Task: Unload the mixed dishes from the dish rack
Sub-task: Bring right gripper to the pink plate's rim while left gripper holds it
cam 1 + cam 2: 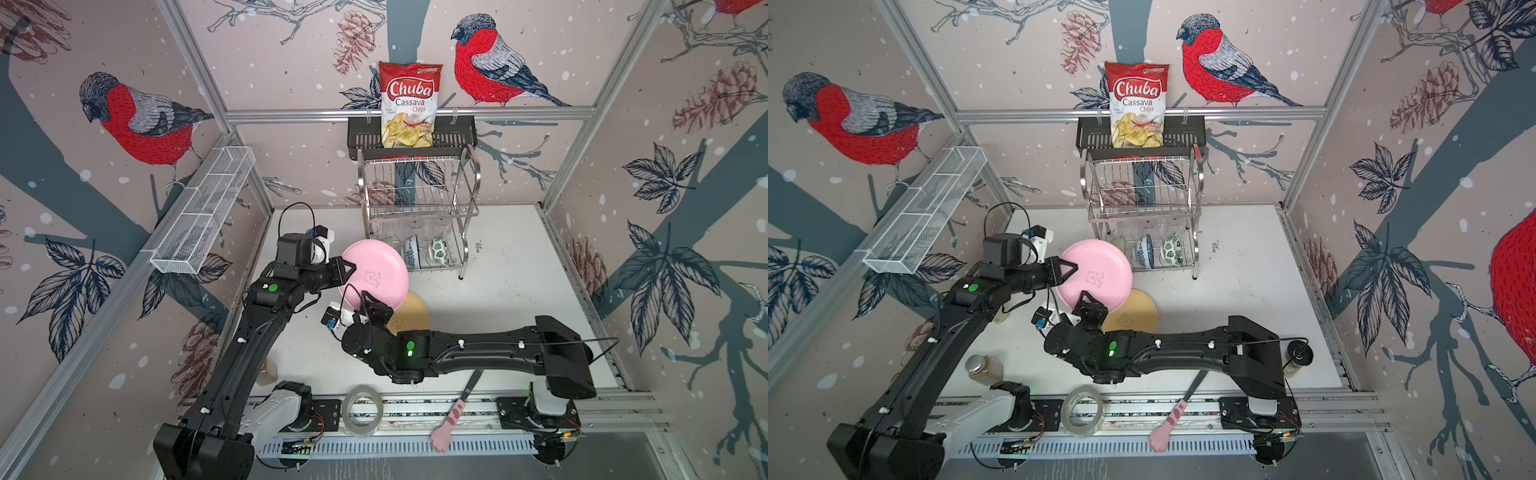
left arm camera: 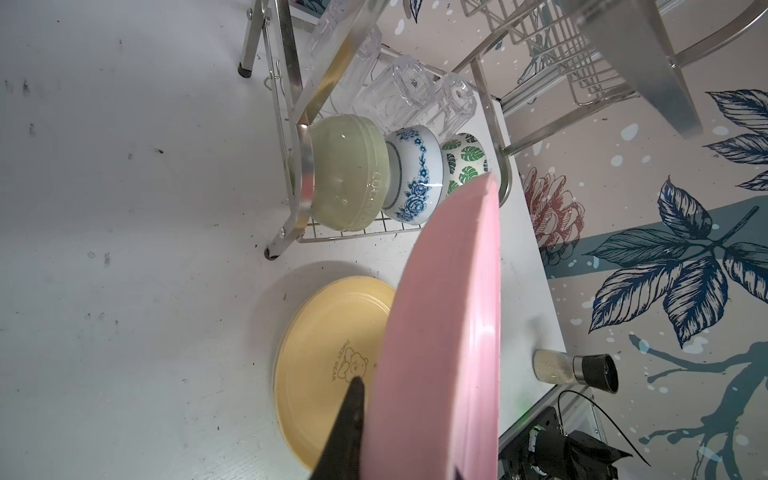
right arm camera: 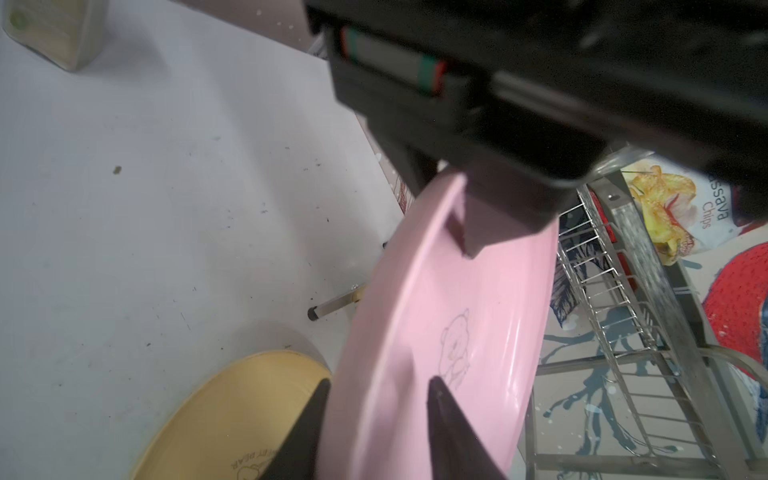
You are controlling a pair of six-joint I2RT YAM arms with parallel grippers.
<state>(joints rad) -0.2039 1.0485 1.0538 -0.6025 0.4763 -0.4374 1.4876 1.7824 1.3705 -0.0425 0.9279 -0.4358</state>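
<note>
A pink plate (image 1: 374,276) (image 1: 1096,270) hangs tilted above the table, in front of the dish rack (image 1: 419,199). My left gripper (image 1: 348,266) is shut on its left rim; one finger (image 2: 349,419) presses the underside. My right gripper (image 3: 379,380) straddles the near rim, open, with its fingers apart on either side. A tan-yellow plate (image 1: 415,316) (image 2: 324,345) lies flat below. On the rack's lower shelf stand a pale green bowl (image 2: 345,174), a blue-patterned bowl (image 2: 415,174), a leaf-print bowl (image 2: 463,162) and clear glasses (image 2: 407,91).
A chips bag (image 1: 409,104) stands in a black basket (image 1: 361,137) above the rack. A white mesh tray (image 1: 203,208) hangs on the left wall. A tape roll (image 1: 362,409), a pink paw spatula (image 1: 446,428) and lidded jars (image 1: 984,368) (image 1: 1298,357) sit near the front.
</note>
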